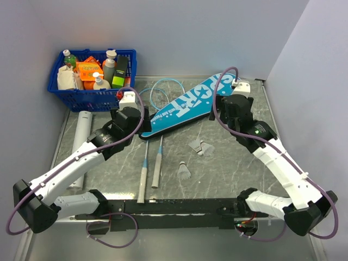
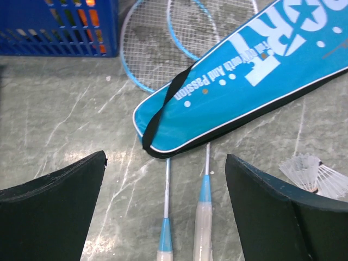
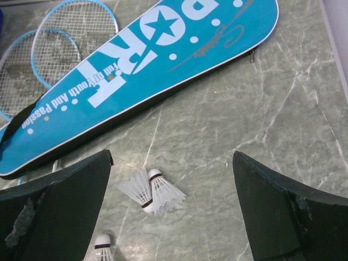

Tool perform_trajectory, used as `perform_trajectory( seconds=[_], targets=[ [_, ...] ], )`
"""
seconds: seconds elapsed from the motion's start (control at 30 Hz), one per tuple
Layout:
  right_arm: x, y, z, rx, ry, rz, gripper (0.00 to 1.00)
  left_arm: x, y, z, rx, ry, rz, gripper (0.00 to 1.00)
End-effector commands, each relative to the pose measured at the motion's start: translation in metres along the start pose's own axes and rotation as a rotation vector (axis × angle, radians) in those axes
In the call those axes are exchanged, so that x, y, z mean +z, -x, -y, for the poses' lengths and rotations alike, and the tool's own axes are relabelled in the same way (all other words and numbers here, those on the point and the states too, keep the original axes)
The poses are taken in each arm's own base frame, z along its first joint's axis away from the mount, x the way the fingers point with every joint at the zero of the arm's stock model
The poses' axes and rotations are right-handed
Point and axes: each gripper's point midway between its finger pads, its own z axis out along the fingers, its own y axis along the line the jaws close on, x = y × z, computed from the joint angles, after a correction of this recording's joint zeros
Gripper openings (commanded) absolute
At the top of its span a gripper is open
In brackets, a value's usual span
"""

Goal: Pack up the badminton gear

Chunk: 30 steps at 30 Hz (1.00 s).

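Observation:
The teal bag (image 1: 187, 103) printed "SPORT" lies diagonally across the table, over the shafts of two light-blue rackets (image 1: 163, 91). Their grey-white handles (image 1: 157, 171) point toward the near edge. A pair of white shuttlecocks (image 1: 200, 147) lies side by side mid-table, and a third one (image 1: 184, 171) sits nearer. My left gripper (image 2: 166, 157) hangs open above the racket shafts (image 2: 167, 190), by the bag's narrow end (image 2: 163, 136). My right gripper (image 3: 172, 155) is open over the paired shuttlecocks (image 3: 152, 196), below the bag's wide end (image 3: 163, 49). Neither holds anything.
A blue basket (image 1: 70, 100) of bottles and packets stands at the back left. A white cylinder (image 1: 81, 130) lies along the left edge. Grey walls close the table at the back and on both sides.

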Motion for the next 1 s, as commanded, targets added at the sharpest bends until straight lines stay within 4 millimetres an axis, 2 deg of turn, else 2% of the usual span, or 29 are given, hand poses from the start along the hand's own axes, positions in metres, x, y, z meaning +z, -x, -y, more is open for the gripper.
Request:
perform_trajectory(
  seconds=[0.0,0.17,0.27,0.37,0.47,0.57,0.7,0.73,0.77,0.8,0.83,0.9,0.93,0.97],
  targets=[
    [-0.007,0.014,0.000,0.020,0.005,0.014,1.00,-0.011,0.020,-0.010,-0.051,0.061,0.042,0.96],
    [0.002,0.001,0.004,-0.008,-0.037,-0.031,1.00,-0.025,0.032,-0.017,-0.038,0.083,0.034,0.96],
    [0.000,0.000,-0.001,0.004,-0.001,-0.029,1.00,-0.035,0.040,-0.016,-0.066,0.063,0.039,0.96],
    [-0.002,0.001,-0.002,-0.002,0.016,-0.016,1.00,-0.041,0.045,-0.025,-0.048,0.093,0.044,0.96],
    [-0.001,-0.004,0.003,-0.009,-0.005,-0.022,1.00,-0.044,0.050,-0.047,-0.033,0.224,0.061,0.96],
    [0.002,-0.012,-0.004,-0.006,0.028,-0.046,1.00,-0.040,0.043,-0.066,0.037,0.313,0.018,0.96],
    [0.008,-0.027,-0.022,0.014,0.099,-0.104,1.00,-0.016,0.018,-0.097,0.059,0.358,-0.101,0.96],
    [0.008,-0.029,-0.030,0.019,0.137,-0.119,1.00,-0.007,0.010,-0.119,0.039,0.407,-0.120,0.96],
    [0.010,-0.033,-0.035,0.018,0.159,-0.130,1.00,-0.003,0.005,-0.127,0.045,0.406,-0.140,0.96],
    [0.010,-0.035,-0.044,0.025,0.204,-0.137,1.00,0.000,0.003,-0.136,0.039,0.414,-0.135,0.96],
    [0.011,-0.036,-0.046,0.030,0.215,-0.142,1.00,0.007,-0.004,-0.153,0.026,0.441,-0.136,0.96],
    [0.011,-0.035,-0.056,0.051,0.256,-0.142,1.00,0.010,-0.008,-0.163,0.049,0.409,-0.141,0.96],
    [0.011,-0.039,-0.062,0.057,0.287,-0.153,1.00,0.011,-0.014,-0.177,0.047,0.438,-0.151,0.96],
    [0.010,-0.040,-0.066,0.069,0.305,-0.156,1.00,0.013,-0.009,-0.181,0.072,0.434,-0.125,0.96]
  ],
)
